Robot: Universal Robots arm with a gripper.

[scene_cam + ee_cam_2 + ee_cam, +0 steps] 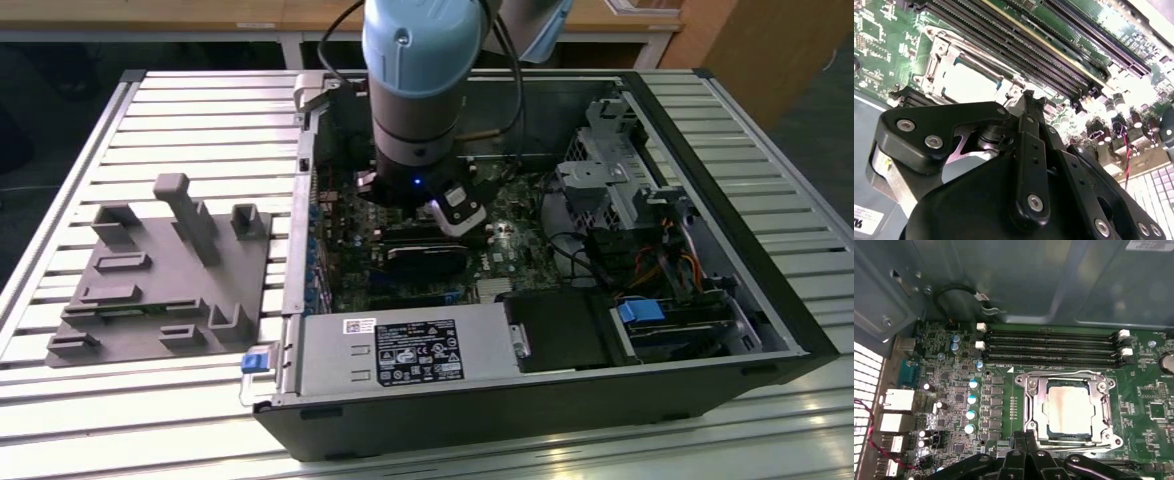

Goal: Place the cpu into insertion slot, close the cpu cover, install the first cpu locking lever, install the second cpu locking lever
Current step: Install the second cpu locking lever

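Black gripper (1029,100) nearest the lens, jaws together, holding nothing, poised just beside the socket edge. Small square pale silver-grey cpu (1069,407) sits in the socket on the green motherboard (1004,405), thin silvery metal cpu cover (1036,390) closed flat around it. Open black computer case (747,300) rests on slatted tabletop (134,400).

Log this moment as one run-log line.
pale silver-grey square cpu: seated in socket | thin silvery metal cpu cover: closed over it | hand: shut, empty, beside socket

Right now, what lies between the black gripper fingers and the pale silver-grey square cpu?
In the first wrist view, only the thin silvery cpu cover frame edge separates the gripper from the cpu; nothing else intervenes.
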